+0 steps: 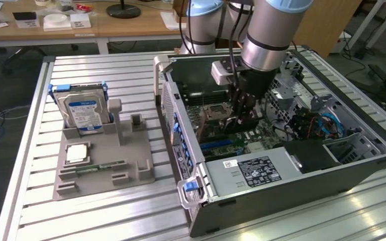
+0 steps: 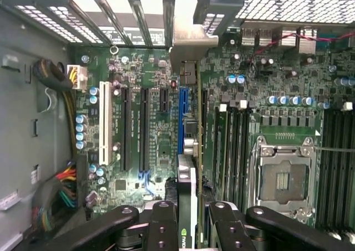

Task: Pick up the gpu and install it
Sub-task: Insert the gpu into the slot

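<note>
My gripper [image 2: 191, 224] is down inside the open computer case [image 1: 300, 175], shut on the gpu [image 2: 187, 168]. The card stands on edge between my fingers [image 2: 163, 220], seen as a thin strip running along the blue slot [image 2: 181, 109] of the motherboard [image 2: 155, 146]. Its metal bracket [image 2: 188, 40] reaches the rear slot openings of the case. Whether the card's edge sits in the slot I cannot tell. In the exterior view the gripper [image 1: 247, 108] hangs over the board with the dark gpu [image 1: 248, 123] below it.
Beside the blue slot lie black slots, a white slot [image 2: 103, 123] and the CPU socket [image 2: 283, 179]. Cables [image 2: 55, 79] crowd one case wall. At the exterior view's left a grey holder [image 1: 106, 165] carries a hard drive [image 1: 82, 110], a chip [image 1: 77, 153] and a RAM stick [image 1: 99, 167].
</note>
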Robot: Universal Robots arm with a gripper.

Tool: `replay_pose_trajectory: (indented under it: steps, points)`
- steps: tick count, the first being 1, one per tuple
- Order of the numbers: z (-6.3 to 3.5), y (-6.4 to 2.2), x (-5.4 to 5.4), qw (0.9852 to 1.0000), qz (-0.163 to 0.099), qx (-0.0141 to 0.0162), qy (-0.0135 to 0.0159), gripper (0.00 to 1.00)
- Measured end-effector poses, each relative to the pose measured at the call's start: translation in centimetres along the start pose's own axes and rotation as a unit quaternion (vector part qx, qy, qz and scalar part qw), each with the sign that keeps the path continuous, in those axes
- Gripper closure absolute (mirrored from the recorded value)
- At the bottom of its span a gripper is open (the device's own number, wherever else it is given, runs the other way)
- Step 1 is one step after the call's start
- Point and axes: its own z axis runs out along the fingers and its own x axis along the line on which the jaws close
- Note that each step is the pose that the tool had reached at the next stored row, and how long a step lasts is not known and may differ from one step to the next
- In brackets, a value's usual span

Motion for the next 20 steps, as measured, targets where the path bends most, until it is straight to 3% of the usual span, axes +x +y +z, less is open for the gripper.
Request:
replay_pose_trajectory:
  steps: [20]
  points:
    - [0.75, 1.66, 0.1, 1.0, -0.007, 0.0011, 0.0, 0.74]
